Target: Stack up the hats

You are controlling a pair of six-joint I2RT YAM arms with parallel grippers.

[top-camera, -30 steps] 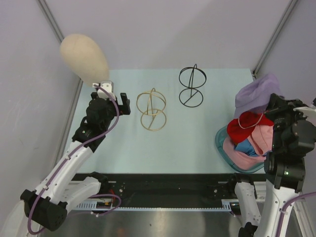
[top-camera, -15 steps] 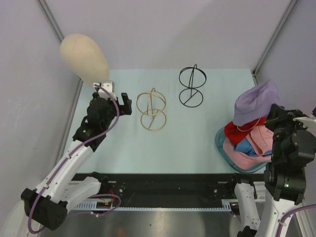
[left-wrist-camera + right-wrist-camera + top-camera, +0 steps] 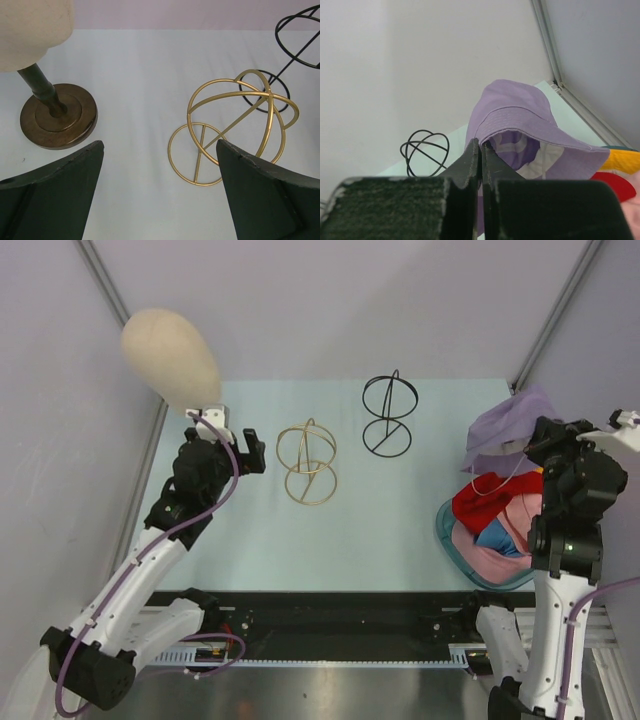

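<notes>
One lilac hat (image 3: 520, 120) pinched at brim by right gripper (image 3: 480, 150), 3 o'clock side, beside hat pile (image 3: 495, 520); left gripper (image 3: 159, 145) spread, 10 o'clock.

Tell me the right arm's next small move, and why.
Probably carry the lilac hat leftward, away from the tray. The right gripper is shut on its brim, and the hat hangs above the red hat and the others in the tray, so the pick looks done. The black wire stand, nearest on the left, is bare.

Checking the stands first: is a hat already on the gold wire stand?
No, the gold wire stand is bare, with nothing draped over its wire loops.
</notes>
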